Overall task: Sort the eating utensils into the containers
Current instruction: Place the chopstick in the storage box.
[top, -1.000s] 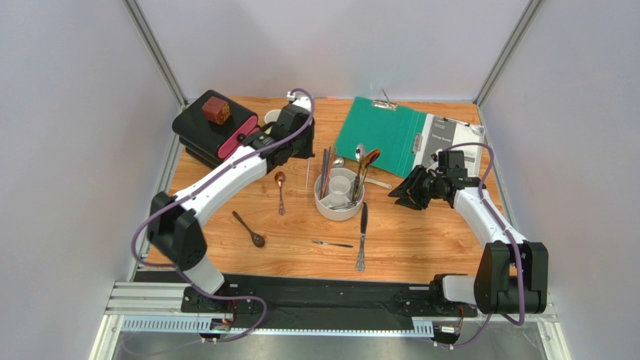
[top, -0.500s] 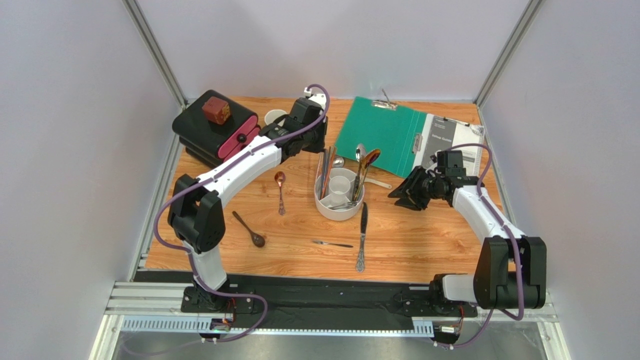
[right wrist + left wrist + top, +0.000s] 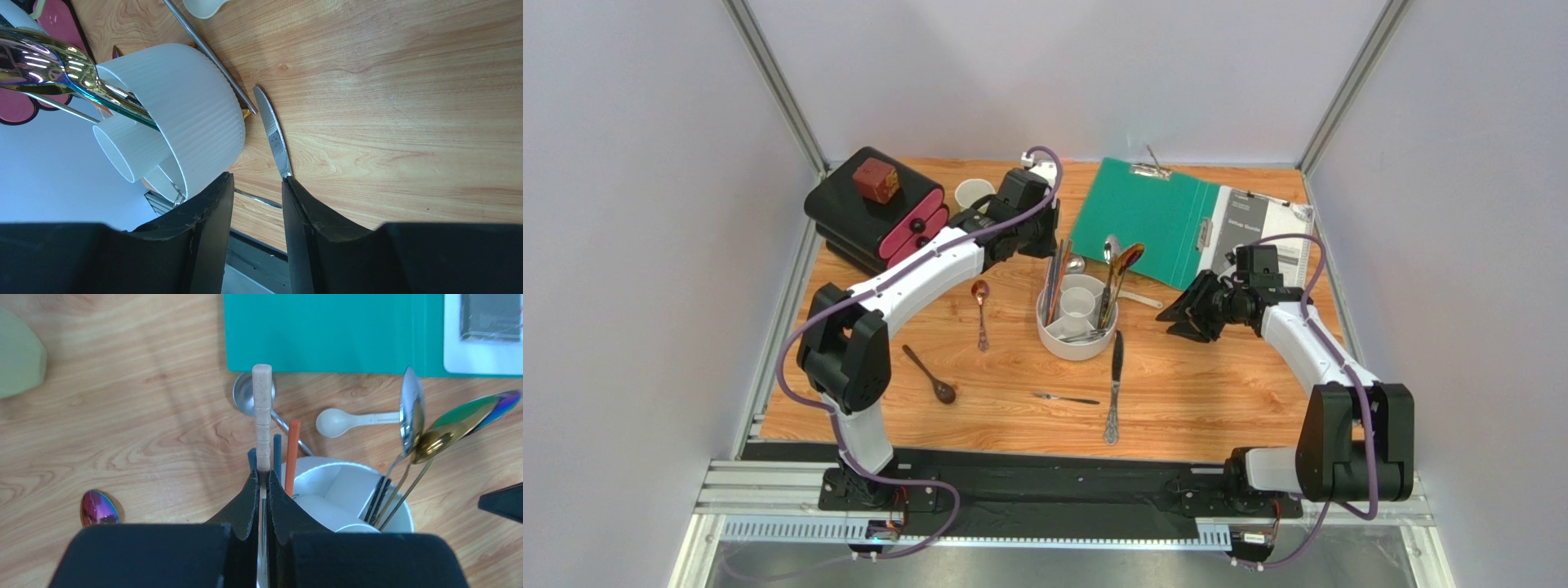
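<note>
Left wrist view: my left gripper (image 3: 263, 475) is pinched fully closed on a pale beige chopstick (image 3: 262, 410). The stick stands upright out of the fingertips, at the far-left rim of the white holder (image 3: 310, 470). Its lower end is hidden behind my fingers, so I cannot tell whether it sits inside a compartment. Blue chopsticks (image 3: 277, 454) and an orange one (image 3: 293, 450) rise just beside it. A silver spoon (image 3: 410, 410) and a gold-green spoon (image 3: 466, 419) lean out of the holder's right side.

On the table beyond the holder: a small white ceramic spoon (image 3: 344, 421), near the edge of the green folder (image 3: 331, 331). An iridescent purple spoon (image 3: 98, 507) lies to the left, apart from the holder.

Right wrist view: my right gripper (image 3: 256, 177) has its jaws parted, nothing between them. It hangs right of the holder. A silver knife (image 3: 273, 135) lies flat on the wood, close to the holder's wall.

Top external view: a dark brown spoon (image 3: 930, 375) and a small slim utensil (image 3: 1066, 398) lie in front of the holder.
</note>
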{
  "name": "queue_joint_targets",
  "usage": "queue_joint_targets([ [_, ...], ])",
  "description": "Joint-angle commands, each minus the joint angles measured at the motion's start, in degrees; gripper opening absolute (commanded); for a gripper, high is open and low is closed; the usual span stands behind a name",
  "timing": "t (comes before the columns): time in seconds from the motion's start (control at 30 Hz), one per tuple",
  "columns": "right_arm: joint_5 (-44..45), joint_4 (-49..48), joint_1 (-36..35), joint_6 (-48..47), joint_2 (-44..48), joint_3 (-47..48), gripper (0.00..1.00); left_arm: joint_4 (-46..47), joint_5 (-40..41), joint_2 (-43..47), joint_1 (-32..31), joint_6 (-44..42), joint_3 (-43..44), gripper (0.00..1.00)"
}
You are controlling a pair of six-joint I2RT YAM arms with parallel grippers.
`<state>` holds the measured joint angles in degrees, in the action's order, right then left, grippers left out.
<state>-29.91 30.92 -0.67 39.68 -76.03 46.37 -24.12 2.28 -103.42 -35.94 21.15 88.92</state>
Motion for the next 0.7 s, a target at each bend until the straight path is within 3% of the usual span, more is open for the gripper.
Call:
queue_joint_targets([
  [0.0,0.1,-1.0,0.1,0.2,0.7,2.2,0.4,3.5,-1.8,1.5,0.1,1.9,-4.2,0.0],
  [0.67,0.1,-2.6,0.1,1.0,1.0,1.3,0.4,2.4,-1.8,6.4,-2.3,1.1,-10.4,0.0],
])
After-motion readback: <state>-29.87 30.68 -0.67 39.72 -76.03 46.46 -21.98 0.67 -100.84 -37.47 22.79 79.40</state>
